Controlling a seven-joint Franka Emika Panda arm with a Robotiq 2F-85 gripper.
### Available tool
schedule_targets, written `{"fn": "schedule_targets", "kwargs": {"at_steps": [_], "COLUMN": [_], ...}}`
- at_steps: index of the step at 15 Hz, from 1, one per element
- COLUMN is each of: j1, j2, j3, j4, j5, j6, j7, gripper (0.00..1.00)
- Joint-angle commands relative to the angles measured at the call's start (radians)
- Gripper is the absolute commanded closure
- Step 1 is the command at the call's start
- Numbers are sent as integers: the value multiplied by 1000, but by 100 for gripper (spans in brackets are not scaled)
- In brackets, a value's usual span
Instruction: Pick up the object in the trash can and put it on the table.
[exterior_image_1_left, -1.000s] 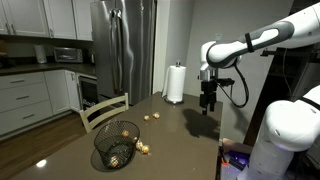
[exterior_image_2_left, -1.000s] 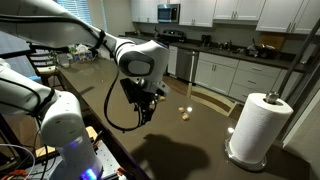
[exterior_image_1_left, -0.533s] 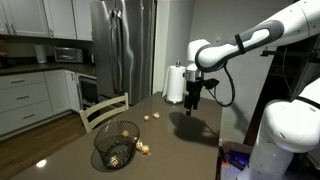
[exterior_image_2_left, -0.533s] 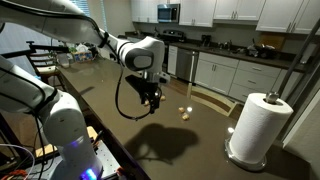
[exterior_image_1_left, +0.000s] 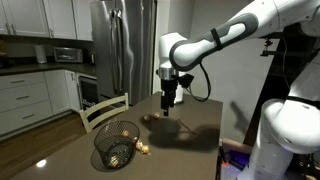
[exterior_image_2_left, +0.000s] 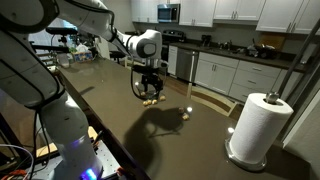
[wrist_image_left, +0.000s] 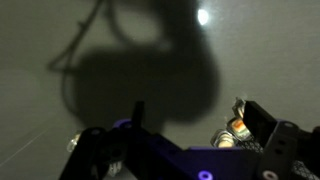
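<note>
The end effector (exterior_image_1_left: 168, 102) hangs from the arm (exterior_image_1_left: 215, 40), pointing down above the bench (exterior_image_1_left: 190, 130) without touching it. In the wrist view its fingers (wrist_image_left: 268, 128) stand apart with nothing between them. Beyond them are the dark glossy top, the arm's shadow and a few small pale bits.

Almost under the end effector in an exterior view, a few small pale scraps (exterior_image_2_left: 150, 100) sit on the bench. Two crumbs lie a little farther along.

The can (exterior_image_1_left: 116, 145) is well apart from the end effector, lower in the picture and nearer the bench's edge, and it appears to lean to one side. Through its mesh a pale lump (exterior_image_1_left: 120, 154) shows low inside; what it is cannot be told. Another pale bit (exterior_image_1_left: 143, 149) lies on the bench just beside the can, outside it.

Behind the can a chair (exterior_image_1_left: 104, 110) back rises at the bench's edge. Farther from the end effector a paper roll (exterior_image_2_left: 257, 125) stands upright on the bench. Beyond are a steel fridge (exterior_image_1_left: 122, 45) and white cabinets (exterior_image_1_left: 30, 95).
</note>
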Motion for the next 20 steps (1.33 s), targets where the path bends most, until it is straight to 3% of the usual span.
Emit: {"fn": "schedule_targets", "kwargs": {"at_steps": [1,12,20], "j1": [37,143,194], "j2": [149,524,689], "j3": [34,106,117], "j4": [158,538,749], "j5": [-25,-109,-106], "j6": [-29,-126,-235], "j7": [-16,-27,-54], "gripper": [0,0,0]}}
